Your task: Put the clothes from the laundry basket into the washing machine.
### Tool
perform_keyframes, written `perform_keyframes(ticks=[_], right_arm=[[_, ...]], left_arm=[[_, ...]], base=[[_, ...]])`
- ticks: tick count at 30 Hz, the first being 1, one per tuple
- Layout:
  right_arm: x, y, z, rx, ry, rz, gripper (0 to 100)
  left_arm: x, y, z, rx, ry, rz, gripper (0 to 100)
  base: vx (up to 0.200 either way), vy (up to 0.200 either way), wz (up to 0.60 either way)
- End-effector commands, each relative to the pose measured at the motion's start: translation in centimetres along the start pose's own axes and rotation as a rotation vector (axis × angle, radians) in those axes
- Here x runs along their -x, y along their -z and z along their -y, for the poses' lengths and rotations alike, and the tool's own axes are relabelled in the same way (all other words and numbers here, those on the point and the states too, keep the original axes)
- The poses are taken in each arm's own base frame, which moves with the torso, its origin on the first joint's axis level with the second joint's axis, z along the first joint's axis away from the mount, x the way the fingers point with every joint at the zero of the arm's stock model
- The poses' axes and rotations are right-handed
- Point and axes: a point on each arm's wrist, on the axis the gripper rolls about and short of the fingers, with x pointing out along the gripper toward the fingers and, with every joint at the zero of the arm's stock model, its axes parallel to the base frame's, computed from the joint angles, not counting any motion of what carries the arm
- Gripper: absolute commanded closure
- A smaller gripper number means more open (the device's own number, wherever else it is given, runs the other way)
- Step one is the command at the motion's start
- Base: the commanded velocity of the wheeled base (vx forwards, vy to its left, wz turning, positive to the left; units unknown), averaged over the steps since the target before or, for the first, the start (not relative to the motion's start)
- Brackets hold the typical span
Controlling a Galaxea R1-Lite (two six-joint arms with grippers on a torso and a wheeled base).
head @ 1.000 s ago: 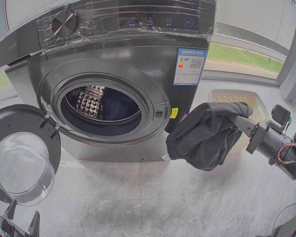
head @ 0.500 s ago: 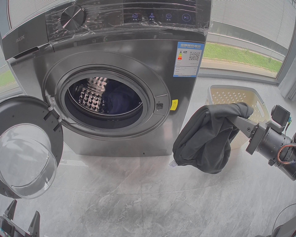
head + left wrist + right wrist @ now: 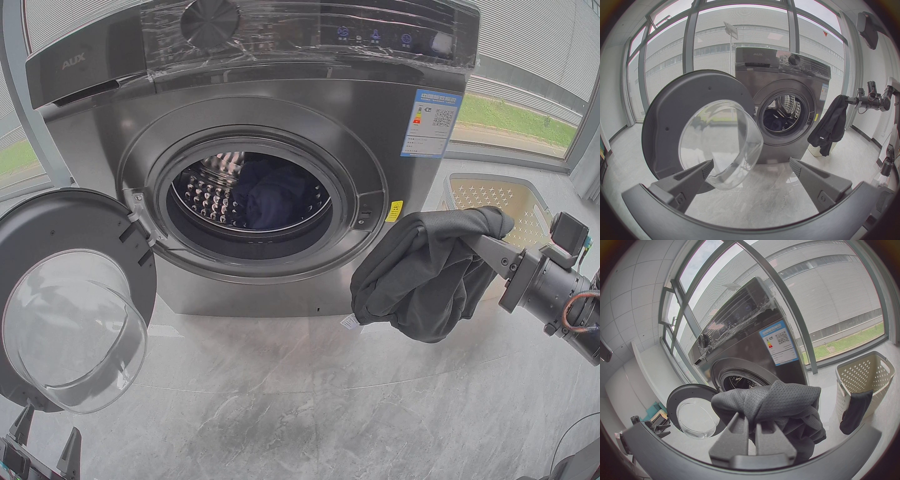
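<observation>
One dark grey garment (image 3: 425, 275) pinched in closed right gripper (image 3: 478, 242), hanging clear of floor (image 3: 300, 387) between laundry basket (image 3: 500, 180) and washing machine (image 3: 250, 106) | door (image 3: 62, 231) swung open for loading | left gripper (image 3: 750, 163) open, empty, parked low.

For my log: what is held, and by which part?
The right gripper holds the dark garment by a bunched upper fold; the left gripper is open, empty.

The left gripper (image 3: 751, 164) gapes before the washing machine (image 3: 784, 78), its door (image 3: 678, 109) open wide at nine o'clock of the drum (image 3: 784, 114); at three o'clock the right gripper (image 3: 851, 100) holds a dark garment (image 3: 831, 125).
</observation>
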Motion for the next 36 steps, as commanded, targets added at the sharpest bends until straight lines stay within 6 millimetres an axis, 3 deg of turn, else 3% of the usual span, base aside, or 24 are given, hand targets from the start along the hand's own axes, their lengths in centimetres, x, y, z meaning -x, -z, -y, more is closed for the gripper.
perform_keyframes(ticks=[1, 17, 22, 31, 36], right_arm=[[0.0, 0.0, 0.0, 0.0, 0.0, -0.001, 100], [-0.1, 0.9, 0.1, -0.001, 0.002, -0.039, 100], [-1.1, 2.6, 0.2, -0.005, 0.006, -0.106, 100], [-1.4, 2.3, -0.4, -0.006, -0.021, -0.093, 100], [-2.6, 2.8, -1.4, -0.015, -0.06, -0.116, 100]], left_arm=[[0.0, 0.4, 0.0, 0.001, 0.0, 0.0, 0], [0.0, 0.4, 0.0, -0.002, 0.0, 0.0, 0], [0.0, 0.4, 0.0, 0.003, -0.003, 0.0, 0], [0.0, 0.4, 0.0, -0.002, -0.003, 0.0, 0], [0.0, 0.5, 0.0, -0.028, -0.003, 0.001, 0]], base=[[0.0, 0.2, 0.0], [0.0, 0.0, 0.0], [0.0, 0.0, 0.0], [0.0, -0.2, 0.0], [0.0, 0.0, 0.0]])
